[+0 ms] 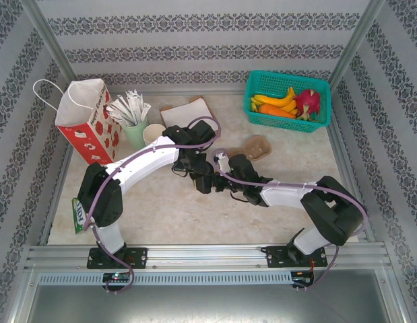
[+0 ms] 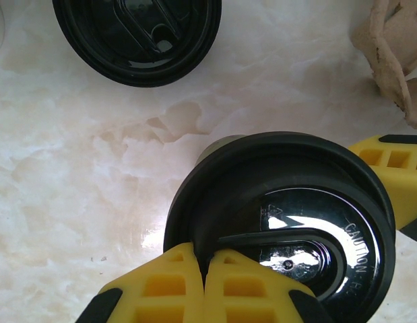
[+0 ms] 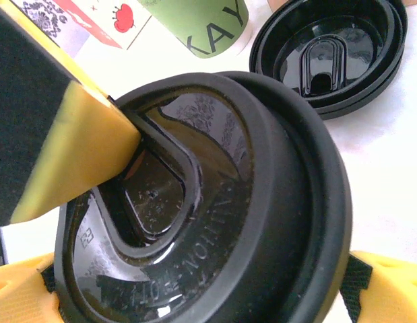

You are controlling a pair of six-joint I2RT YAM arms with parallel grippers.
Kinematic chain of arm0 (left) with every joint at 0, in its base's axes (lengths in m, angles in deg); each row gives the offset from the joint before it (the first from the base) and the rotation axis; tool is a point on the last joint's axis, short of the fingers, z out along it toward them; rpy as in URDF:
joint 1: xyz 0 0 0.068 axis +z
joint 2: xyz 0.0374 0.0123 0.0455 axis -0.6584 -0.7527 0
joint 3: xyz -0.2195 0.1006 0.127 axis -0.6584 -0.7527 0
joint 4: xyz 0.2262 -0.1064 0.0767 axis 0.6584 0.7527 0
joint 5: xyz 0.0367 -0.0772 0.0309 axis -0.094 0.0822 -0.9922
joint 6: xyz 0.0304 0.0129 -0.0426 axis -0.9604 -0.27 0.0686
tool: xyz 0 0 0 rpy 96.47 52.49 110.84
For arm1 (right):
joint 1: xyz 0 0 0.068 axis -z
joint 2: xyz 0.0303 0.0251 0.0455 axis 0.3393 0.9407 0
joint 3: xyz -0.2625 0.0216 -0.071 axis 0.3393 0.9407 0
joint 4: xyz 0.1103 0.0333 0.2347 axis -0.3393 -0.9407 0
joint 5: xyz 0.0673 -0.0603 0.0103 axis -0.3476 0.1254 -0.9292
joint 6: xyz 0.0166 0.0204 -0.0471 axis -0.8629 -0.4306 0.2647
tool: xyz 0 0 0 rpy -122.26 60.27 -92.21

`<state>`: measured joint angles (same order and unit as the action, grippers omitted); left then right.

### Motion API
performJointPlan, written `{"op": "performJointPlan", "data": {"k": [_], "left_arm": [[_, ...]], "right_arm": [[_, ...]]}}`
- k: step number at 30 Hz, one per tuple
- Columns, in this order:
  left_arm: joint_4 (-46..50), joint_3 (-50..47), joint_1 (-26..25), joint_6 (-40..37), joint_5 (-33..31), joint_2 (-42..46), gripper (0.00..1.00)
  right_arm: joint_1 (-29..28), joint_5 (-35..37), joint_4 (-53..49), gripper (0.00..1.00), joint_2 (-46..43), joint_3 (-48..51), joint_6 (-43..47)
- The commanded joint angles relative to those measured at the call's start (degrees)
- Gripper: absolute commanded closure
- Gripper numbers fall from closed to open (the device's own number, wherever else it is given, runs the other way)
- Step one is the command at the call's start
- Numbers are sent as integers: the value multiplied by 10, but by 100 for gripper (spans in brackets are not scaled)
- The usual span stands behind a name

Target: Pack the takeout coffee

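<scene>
The takeout coffee's black lid (image 2: 309,222) bulks large in both wrist views, and the green cup beneath it is hidden. My left gripper (image 2: 205,261) is shut with nothing between its fingers, both yellow fingertips together on top of that lid. My right gripper (image 3: 205,296) stands open around the same lid (image 3: 215,202), with a yellow fingertip (image 3: 390,289) at either side of it. In the top view both grippers meet at the table's centre, the left gripper (image 1: 193,168) coming from the left and the right gripper (image 1: 220,176) from the right.
A red-and-white paper bag (image 1: 87,121) stands at the back left beside a pale green cup of sticks (image 1: 134,128). Spare black lids (image 3: 329,54) lie just beyond the coffee. A beige cup carrier (image 1: 257,147) and a teal fruit basket (image 1: 287,101) are to the right.
</scene>
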<state>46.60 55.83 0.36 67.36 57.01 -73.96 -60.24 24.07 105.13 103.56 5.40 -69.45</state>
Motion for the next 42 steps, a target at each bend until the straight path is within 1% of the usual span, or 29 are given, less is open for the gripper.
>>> {"op": "performJointPlan", "data": {"k": [1,4,7,11,16,19,21,25,27,29,32,38,42], "left_arm": [[6,-14,-12,-16,70,-33,100],[5,-18,-13,-15,70,-33,100],[3,-21,-13,-15,68,-30,100],[2,-19,-12,-17,67,-31,100],[20,-8,-12,-9,41,-34,100],[22,-6,-12,-5,28,-28,100],[21,-4,-12,-5,26,-26,100],[20,-1,-13,-7,29,-26,100],[19,-1,-13,-8,30,-25,100],[19,-1,-13,-9,30,-24,99],[18,2,-13,-10,32,-23,96],[14,0,-13,-9,34,-21,92],[10,-1,-13,-10,34,-18,91]], "right_arm": [[-6,44,60,2,25,-5,-14],[-9,60,47,2,22,-3,-11],[-8,80,30,7,18,25,-5],[6,66,26,9,20,66,-11],[23,-29,-41,4,-52,41,-14],[52,-104,-37,3,-78,32,-50],[63,-127,-35,3,-88,29,-66],[88,-107,-57,3,-94,19,-121],[96,-108,-59,6,-87,13,-151],[95,-108,-64,9,-80,5,-162],[94,-90,-79,12,-69,-7,-185],[88,-50,-122,19,-54,-25,-204],[80,-52,-149,20,-45,-43,-196]]}}
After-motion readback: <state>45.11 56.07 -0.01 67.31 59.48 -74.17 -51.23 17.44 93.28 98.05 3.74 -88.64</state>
